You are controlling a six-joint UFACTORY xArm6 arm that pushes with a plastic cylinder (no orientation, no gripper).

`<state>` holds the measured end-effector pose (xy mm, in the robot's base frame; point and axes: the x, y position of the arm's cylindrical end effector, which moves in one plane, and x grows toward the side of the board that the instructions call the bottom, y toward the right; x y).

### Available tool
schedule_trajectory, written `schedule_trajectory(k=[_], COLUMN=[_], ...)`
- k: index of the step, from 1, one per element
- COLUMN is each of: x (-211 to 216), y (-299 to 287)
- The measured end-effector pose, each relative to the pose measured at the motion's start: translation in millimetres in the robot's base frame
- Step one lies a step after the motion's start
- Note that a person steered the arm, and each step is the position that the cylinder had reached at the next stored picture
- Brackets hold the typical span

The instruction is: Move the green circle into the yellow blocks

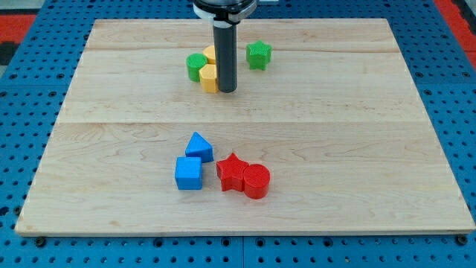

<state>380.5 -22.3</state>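
The green circle (197, 66) sits near the view's top, touching the left side of two yellow blocks. One yellow block (209, 77) is in front and one (210, 53) is behind; their shapes are partly hidden by the rod. My tip (226, 90) stands just right of the front yellow block, touching or nearly touching it. A green star (258, 54) lies to the right of the rod, apart from the yellow blocks.
Lower in the view lie a blue triangle (198, 146), a blue cube (189, 173), a red star (232, 172) and a red circle (256, 181), clustered together. The wooden board (357, 149) rests on a blue pegboard.
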Motion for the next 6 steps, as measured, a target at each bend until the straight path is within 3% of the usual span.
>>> schedule_trajectory(k=[1,2,3,5,6], x=[35.2,-28.7,-52.7,-34.1,-78.3], y=[-2.5,-48.2,-39.3,-79.3,-98.0])
